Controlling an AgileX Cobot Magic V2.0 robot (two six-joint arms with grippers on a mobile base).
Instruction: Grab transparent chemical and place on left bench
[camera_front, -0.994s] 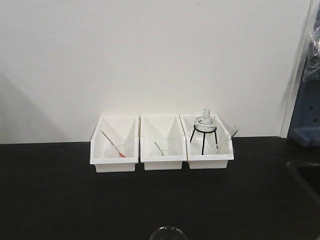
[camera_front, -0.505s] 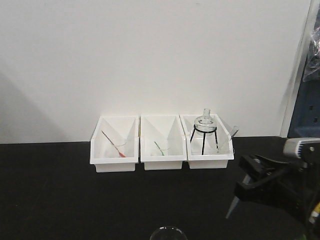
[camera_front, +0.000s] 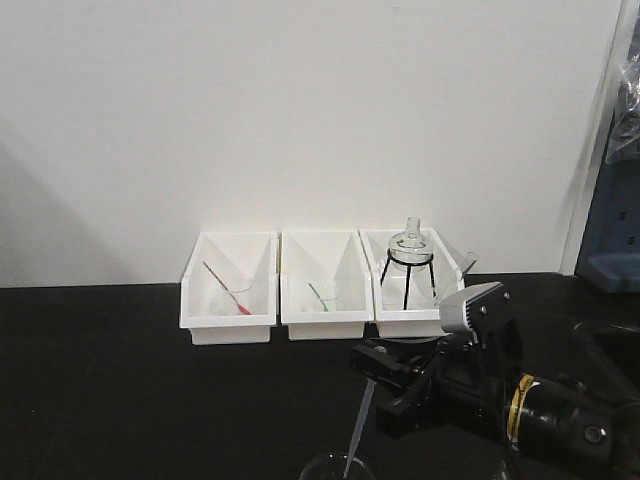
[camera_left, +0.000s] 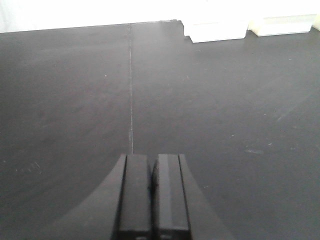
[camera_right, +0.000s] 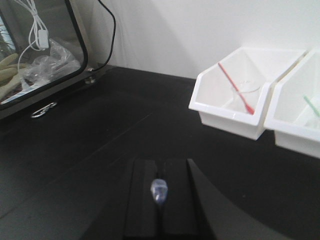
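The transparent chemical (camera_front: 358, 428) hangs tip-down from the right gripper (camera_front: 372, 372), pinched above the black bench (camera_front: 150, 380); its bulb is hidden between the fingers. Behind stand three white bins (camera_front: 322, 285). The left gripper (camera_left: 151, 192) is pressed together, empty.

Even, bright; soft wall shadows

Translucent pipette (camera_front: 358, 428) tip-down above black bench (camera_front: 150, 380)

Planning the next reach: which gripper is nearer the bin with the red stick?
Right. The right gripper hovers in front of the bins, holding the pipette, with the red-stick bin close ahead. The left gripper only sees bins far off.
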